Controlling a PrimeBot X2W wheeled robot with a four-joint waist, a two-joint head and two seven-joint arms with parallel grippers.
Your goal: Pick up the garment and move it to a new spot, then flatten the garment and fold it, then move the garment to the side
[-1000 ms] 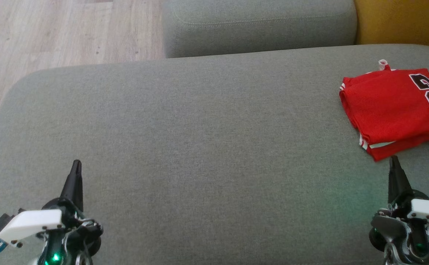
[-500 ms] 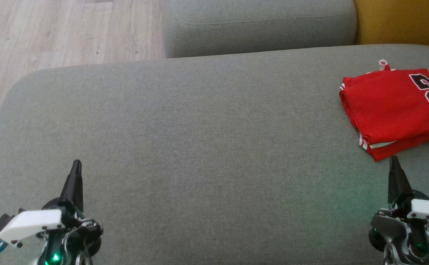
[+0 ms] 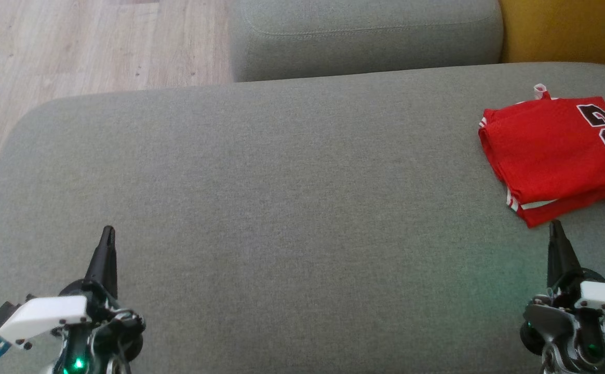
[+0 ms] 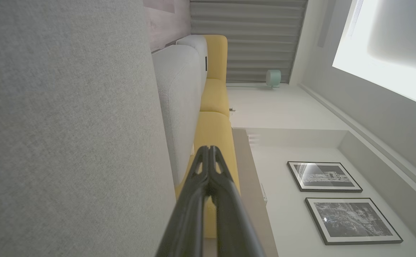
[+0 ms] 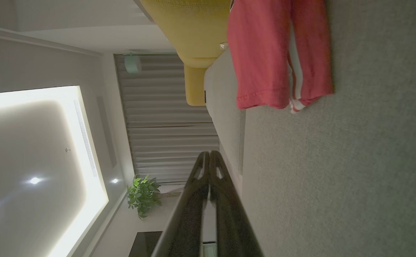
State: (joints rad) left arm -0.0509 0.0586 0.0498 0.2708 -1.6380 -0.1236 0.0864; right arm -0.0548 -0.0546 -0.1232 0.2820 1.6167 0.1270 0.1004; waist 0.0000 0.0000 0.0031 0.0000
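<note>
Nearest, the left gripper (image 3: pixel 107 232) sits at the lower left of the head view over the grey seat cushion (image 3: pixel 281 182). Its two dark fingers are pressed together into a single point and hold nothing. The left wrist view shows the same pair (image 4: pixel 209 149) meeting at the tips, with bare grey fabric alongside. At the lower right, the right gripper (image 3: pixel 555 226) is likewise closed on nothing, its fingers joined in the right wrist view (image 5: pixel 209 154).

Just beyond the right gripper's tip lies the garment (image 3: pixel 551 150), a red jersey folded into a flat packet on the right-hand part of the cushion. It is turned slightly askew, so its near-left corner, edged with white stripes, points back toward the right gripper. In the right wrist view a strip of bare cushion separates the fingers from the garment (image 5: pixel 261 53). It is well apart from the left gripper.

The packet runs off the right edge of the head view, so its long axis cannot be judged. A black number with white outline sits toward its far right, and a small white loop (image 3: pixel 540 89) pokes out at its far edge.

Farther back are a second grey cushion (image 3: pixel 364 36), a yellow cushion (image 3: pixel 567 28) and a pale wood floor (image 3: pixel 74 47).
</note>
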